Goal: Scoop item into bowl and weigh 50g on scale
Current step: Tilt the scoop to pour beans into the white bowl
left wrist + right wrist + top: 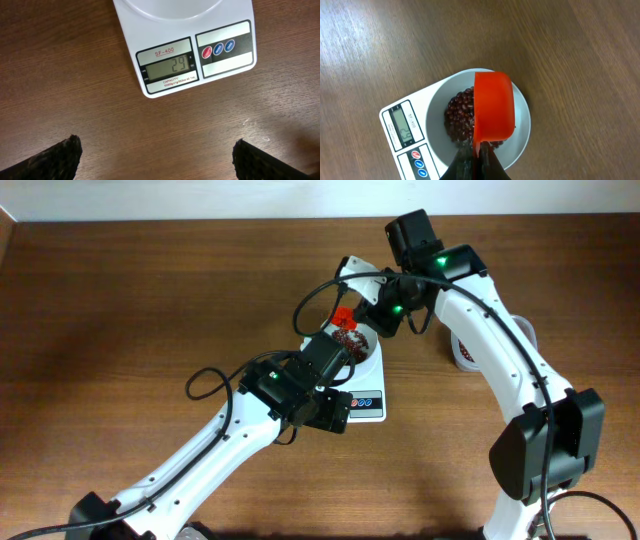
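The white scale [225,70] lies on the wooden table and its display [167,66] reads 29. The white bowl [520,102] stands on the scale [400,150] and holds a heap of dark red-brown beans [460,117]. My right gripper [479,162] is shut on the handle of a red scoop [492,107], held tipped over the bowl. In the overhead view the scoop [343,317] sits over the beans [353,341]. My left gripper [157,160] is open and empty, just in front of the scale's display, its fingers wide apart.
A white container [466,357] stands to the right of the scale, behind my right arm. My left arm [250,430] crosses the table from the front left, and its wrist covers part of the scale [368,402].
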Tool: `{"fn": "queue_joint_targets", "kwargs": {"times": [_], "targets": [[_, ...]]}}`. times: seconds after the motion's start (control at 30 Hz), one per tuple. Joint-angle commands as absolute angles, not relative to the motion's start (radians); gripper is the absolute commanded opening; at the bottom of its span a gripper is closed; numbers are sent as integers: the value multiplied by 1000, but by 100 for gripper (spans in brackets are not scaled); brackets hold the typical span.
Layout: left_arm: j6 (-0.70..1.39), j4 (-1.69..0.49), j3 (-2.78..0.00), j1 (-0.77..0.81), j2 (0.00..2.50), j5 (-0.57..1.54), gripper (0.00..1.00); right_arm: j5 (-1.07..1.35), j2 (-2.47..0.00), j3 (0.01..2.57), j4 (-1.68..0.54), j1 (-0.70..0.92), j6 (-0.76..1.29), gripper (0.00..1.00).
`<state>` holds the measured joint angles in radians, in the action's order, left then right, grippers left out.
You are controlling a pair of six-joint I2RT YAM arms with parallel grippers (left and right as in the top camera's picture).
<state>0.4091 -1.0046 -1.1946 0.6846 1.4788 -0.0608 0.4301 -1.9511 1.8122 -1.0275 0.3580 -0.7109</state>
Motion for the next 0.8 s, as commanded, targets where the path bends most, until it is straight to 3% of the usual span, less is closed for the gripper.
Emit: {"fn": "queue_joint_targets", "kwargs": {"times": [0.0,0.77], "targets": [[419,-1003,-1187,687,1472,-72,99,423,-1913,1837,-1041,373,-730,4],[419,-1003,-1187,687,1472,-72,99,387,-1914,1837,-1024,384,-692,4]]}}
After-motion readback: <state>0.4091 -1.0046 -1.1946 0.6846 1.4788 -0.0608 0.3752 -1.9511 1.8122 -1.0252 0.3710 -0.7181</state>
